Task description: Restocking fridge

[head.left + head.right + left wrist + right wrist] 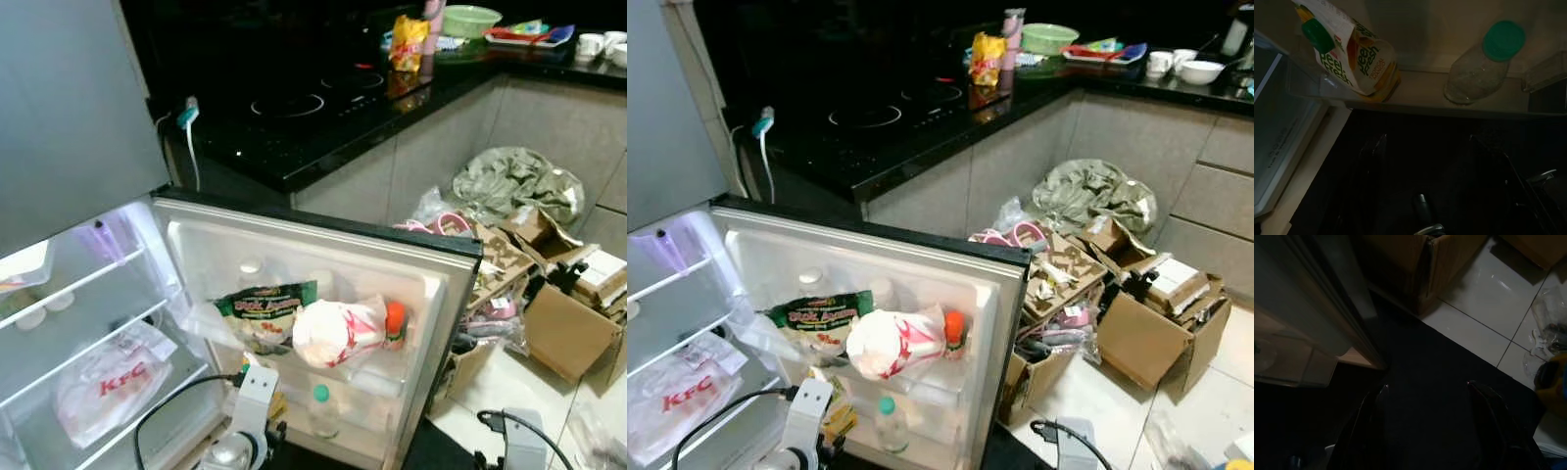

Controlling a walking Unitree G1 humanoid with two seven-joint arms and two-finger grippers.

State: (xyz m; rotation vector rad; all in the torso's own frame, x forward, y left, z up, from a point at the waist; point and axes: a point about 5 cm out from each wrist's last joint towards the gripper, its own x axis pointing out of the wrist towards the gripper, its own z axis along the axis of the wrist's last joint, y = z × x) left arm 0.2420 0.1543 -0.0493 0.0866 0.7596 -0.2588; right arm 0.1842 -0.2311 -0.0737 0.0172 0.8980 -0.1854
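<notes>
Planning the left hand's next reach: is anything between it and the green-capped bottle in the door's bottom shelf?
Nothing visible: the left hand is open, facing the green-capped bottle; the juice carton stands beside it.

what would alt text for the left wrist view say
Looking along the left gripper, its two dark fingers spread apart with nothing between them, toward a fridge door shelf. On the shelf stand a tilted juice carton with a green cap and a clear bottle with a green cap, apart from each other.
</notes>
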